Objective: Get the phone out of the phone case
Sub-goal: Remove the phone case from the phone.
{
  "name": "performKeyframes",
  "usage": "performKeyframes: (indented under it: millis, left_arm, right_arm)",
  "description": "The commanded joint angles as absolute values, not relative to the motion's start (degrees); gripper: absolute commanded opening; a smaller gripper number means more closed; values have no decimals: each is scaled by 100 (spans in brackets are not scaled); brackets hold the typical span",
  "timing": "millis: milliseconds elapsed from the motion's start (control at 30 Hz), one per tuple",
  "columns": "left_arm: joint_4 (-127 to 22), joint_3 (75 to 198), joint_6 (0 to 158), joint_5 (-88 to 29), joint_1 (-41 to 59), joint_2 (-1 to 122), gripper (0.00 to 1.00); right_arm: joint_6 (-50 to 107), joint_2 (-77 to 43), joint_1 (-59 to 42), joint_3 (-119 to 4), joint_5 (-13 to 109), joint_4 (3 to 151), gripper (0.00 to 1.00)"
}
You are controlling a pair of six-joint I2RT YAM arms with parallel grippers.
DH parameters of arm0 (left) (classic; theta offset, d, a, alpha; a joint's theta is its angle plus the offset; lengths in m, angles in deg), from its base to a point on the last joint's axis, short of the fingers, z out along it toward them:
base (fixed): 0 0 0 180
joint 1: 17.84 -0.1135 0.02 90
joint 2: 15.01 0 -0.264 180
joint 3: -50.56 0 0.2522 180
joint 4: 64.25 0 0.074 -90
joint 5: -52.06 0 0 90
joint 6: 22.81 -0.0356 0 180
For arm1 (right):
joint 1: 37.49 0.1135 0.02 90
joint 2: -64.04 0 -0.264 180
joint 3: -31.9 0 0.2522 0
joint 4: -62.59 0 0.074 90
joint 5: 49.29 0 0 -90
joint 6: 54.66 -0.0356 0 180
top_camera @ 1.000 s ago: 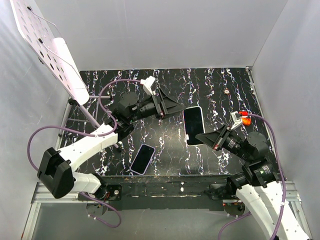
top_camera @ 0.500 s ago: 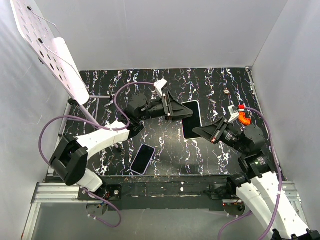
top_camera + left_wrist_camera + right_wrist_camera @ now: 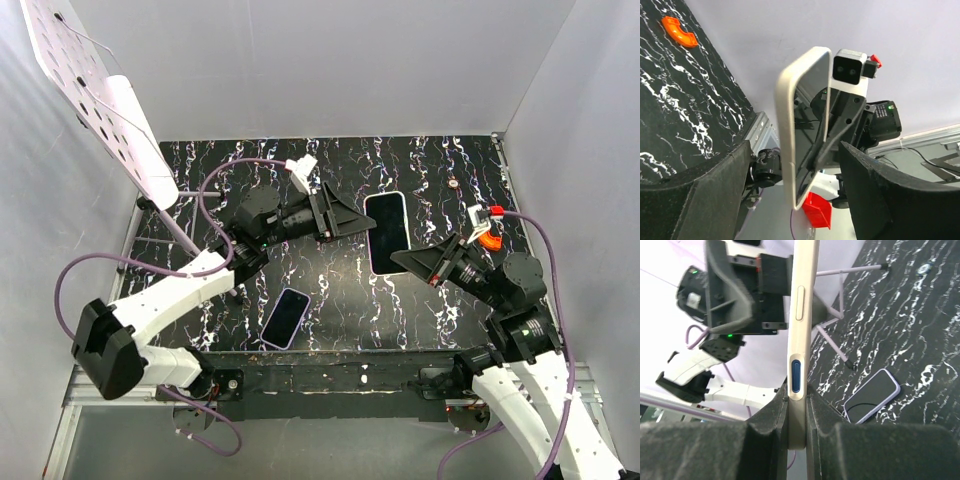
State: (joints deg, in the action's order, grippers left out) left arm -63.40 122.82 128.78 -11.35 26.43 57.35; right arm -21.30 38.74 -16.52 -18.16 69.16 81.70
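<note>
A phone in a cream case point(image 3: 388, 232) is held off the black marbled table point(image 3: 440, 170), screen up in the top view. My right gripper point(image 3: 418, 262) is shut on its near end; in the right wrist view the case's edge point(image 3: 801, 340) with a blue button stands pinched between my fingers point(image 3: 767, 425). My left gripper point(image 3: 345, 215) is open just left of the phone. In the left wrist view the phone point(image 3: 800, 130) stands upright in the gap between the wide-open fingers point(image 3: 715, 190), touching neither.
A second phone in a lavender case point(image 3: 286, 317) lies flat near the table's front edge, also in the right wrist view point(image 3: 872, 395). An orange piece point(image 3: 487, 238) lies at the right. A white perforated board on a stand point(image 3: 95, 95) rises at the back left.
My left gripper reached toward the phone, then drew back a little to the left. My right gripper carried the phone slightly toward the back.
</note>
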Motion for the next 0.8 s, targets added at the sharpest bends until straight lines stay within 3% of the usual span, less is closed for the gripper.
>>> performKeyframes:
  millis: [0,167,400,500,567,700,767]
  left_arm:
    - [-7172,12364,13265,-745,2663,6171,69]
    - [-8336,12479,13654,-410,2663,6462,44]
    - [-8617,12426,13697,-270,2663,6453,38]
    - [-8697,12470,13777,-164,2663,6488,18]
    - [-8530,12627,13628,-85,2654,6488,17]
    - [-8398,12900,13531,152,2654,6567,28]
    - [-8354,13014,13505,310,2663,6620,21]
  right_arm:
    - [-2512,3636,-1649,-1896,7568,6548,1]
    - [-2732,3548,-1649,-1693,7674,6080,1]
    - [-3092,3451,-1649,-1281,7938,5387,1]
    - [-3189,3425,-1649,-1140,7947,5140,1]
    - [-3189,3364,-1649,-1122,7955,5113,1]
    - [-3233,3091,-1640,-1113,8210,5008,1]
    - [-3190,3047,-1649,-1113,8263,4946,1]
